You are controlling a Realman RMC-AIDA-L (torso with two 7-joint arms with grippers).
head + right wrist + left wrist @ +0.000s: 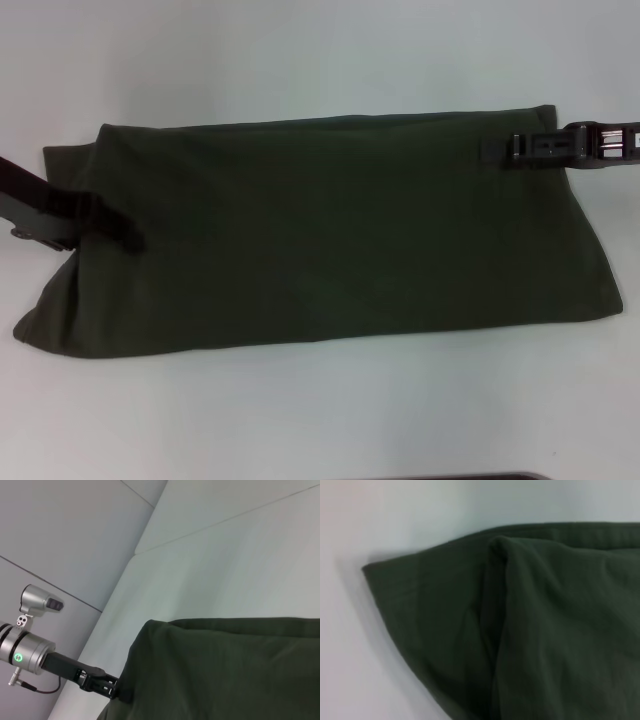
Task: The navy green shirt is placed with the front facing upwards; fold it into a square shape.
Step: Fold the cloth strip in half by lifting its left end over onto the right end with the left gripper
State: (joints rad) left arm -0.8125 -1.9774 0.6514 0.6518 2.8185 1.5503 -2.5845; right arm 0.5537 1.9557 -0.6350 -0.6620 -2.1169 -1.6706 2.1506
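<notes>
Left gripper (135, 240): it reaches in from the left side in the head view, its black fingers lying on the left part of the cloth, near the left edge. Whether the fingers are apart or closed I cannot tell. The right wrist view shows this arm farther off (111, 688), its silver wrist housing with a green light behind it, its tip against the cloth's end.

Right gripper (500, 148): it comes in from the right side at the far right corner of the cloth, its black fingers held above the cloth. Their state cannot be told either.

Dark olive-green cotton shirt (330, 230): it lies on the table as a long, wide band, plain side up, running left to right between the two grippers. Its left end is looser, with a layer showing beneath the upper fold; the left wrist view shows that layered corner (445, 630).

White table (320, 410): it carries the shirt.
</notes>
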